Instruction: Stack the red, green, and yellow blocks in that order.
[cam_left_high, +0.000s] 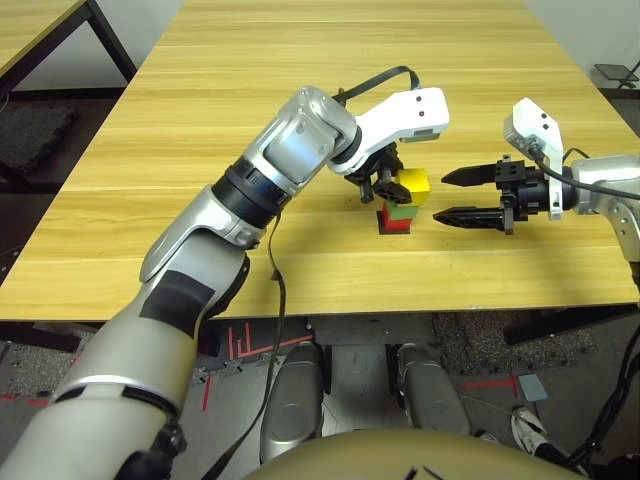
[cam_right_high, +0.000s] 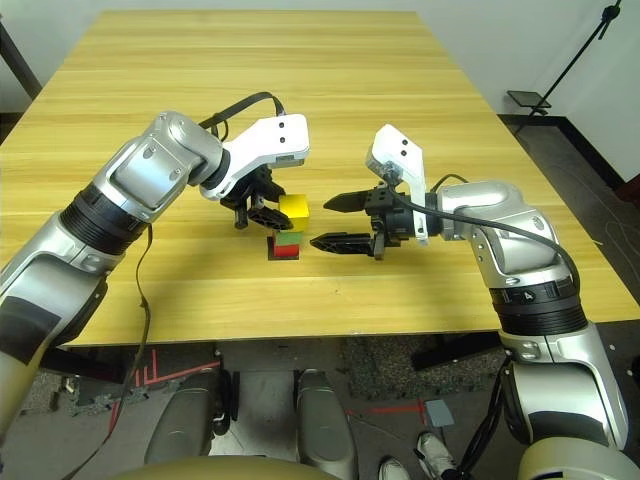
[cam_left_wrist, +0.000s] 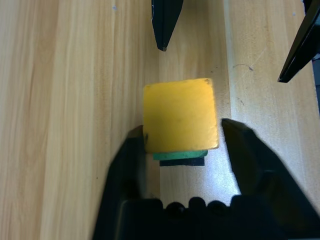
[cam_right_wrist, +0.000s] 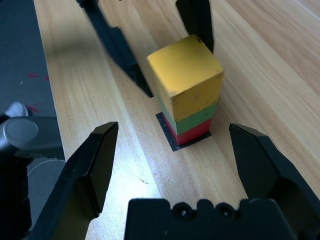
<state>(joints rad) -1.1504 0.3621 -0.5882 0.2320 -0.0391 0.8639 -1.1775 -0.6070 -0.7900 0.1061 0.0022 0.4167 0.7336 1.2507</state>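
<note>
Blocks (cam_right_wrist: 187, 80), matte cubes, stand stacked on a flat square patch (cam_right_wrist: 175, 146); both claws (cam_left_wrist: 177, 135) (cam_right_wrist: 175, 127) gape.

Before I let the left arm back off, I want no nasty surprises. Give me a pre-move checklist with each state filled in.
1. Order, bottom to top red block, green block, yellow block: ok.
2. Red block on black patch: ok.
3. Left gripper open around yellow block: ok.
4. Right gripper open, apart from stack: ok.
5. Yellow block squarely centred on green: cannot tell.
</note>
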